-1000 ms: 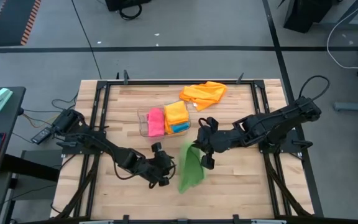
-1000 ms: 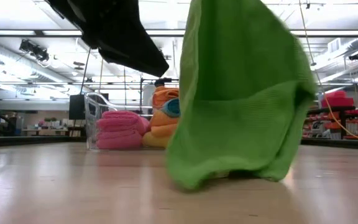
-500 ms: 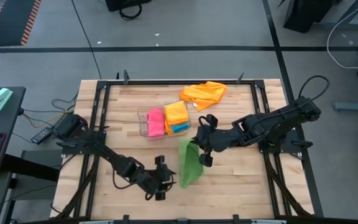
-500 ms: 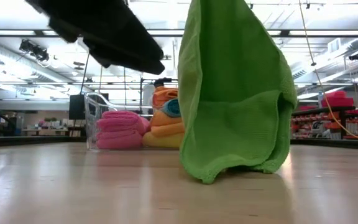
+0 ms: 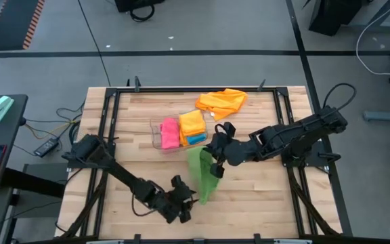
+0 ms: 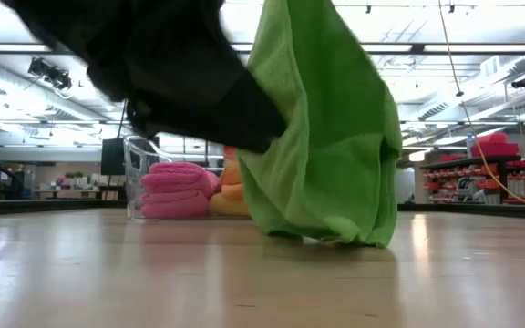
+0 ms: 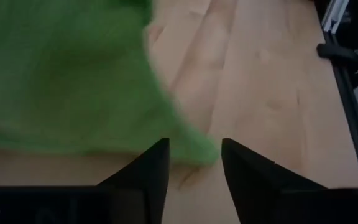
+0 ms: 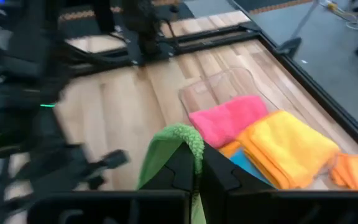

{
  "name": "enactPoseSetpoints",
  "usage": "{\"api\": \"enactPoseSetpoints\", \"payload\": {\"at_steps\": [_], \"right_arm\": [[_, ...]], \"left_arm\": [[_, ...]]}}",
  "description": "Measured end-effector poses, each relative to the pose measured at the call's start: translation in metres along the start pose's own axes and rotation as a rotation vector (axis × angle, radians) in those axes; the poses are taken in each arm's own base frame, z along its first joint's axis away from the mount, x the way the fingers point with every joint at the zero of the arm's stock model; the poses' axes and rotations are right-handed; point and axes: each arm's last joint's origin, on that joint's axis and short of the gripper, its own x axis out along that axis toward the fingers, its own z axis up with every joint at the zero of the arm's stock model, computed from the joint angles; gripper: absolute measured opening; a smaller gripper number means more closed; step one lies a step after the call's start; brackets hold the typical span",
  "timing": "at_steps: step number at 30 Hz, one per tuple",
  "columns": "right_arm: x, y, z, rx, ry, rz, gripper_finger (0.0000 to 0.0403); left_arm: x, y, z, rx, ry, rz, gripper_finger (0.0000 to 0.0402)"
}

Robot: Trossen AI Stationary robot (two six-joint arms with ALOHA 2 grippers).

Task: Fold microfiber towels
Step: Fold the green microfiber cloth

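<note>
A green microfiber towel (image 5: 202, 175) hangs from my right gripper (image 5: 213, 157), which is shut on its top; its lower end rests on the table (image 6: 335, 239). My left gripper (image 5: 188, 199) is low near the table's near edge, just left of the towel's lower corner. It is open, and that corner (image 7: 197, 148) lies just ahead of the gap between its fingertips (image 7: 194, 163). Folded pink (image 5: 170, 133), yellow (image 5: 192, 123) and blue (image 5: 196, 139) towels lie in a clear bin (image 5: 156, 134). A crumpled orange towel (image 5: 222, 102) lies at the far edge. My right gripper pinches a bunched top edge of the green towel (image 8: 184, 134) between its two shut fingers, slanting down from the table's right side. The towel hangs slack below the fingers, its lower end on the wood. My left gripper: I cannot tell whether its fingers touch the towel's corner.
The clear bin (image 6: 139, 173) stands at mid-table, left of and beyond the hanging towel. Black frame rails (image 5: 107, 135) run along the table's sides. Bare wood (image 5: 263, 196) lies at the near right.
My left gripper has sunk and gone toward the table's near edge and right, rolling a little, up to the green towel's lower corner. The towel's hanging part has swung slightly toward the far edge; its top stays in my right gripper.
</note>
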Motion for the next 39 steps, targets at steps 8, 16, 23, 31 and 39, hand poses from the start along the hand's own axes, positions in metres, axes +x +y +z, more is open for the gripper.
{"api": "enactPoseSetpoints", "payload": {"at_steps": [8,16,23,31,39], "right_arm": [[0.002,0.005,-0.003,-0.011,-0.036,-0.078,0.0016],[0.002,0.006,-0.006,-0.011,-0.024,-0.103,0.0015],[0.013,0.012,-0.012,-0.029,-0.004,-0.116,0.0015],[0.016,0.013,-0.013,-0.034,-0.006,-0.131,0.0014],[0.016,0.013,-0.013,-0.035,-0.006,-0.132,0.0014]], "left_arm": [[0.01,-0.028,0.016,0.11,0.048,0.154,0.012],[0.028,-0.019,0.019,0.027,0.088,0.198,0.0155],[0.03,-0.01,0.015,-0.018,0.138,0.245,0.0195],[0.026,0.005,0.006,-0.039,0.23,0.374,0.0182],[0.021,0.011,0.0,-0.051,0.35,0.393,0.0151]]}}
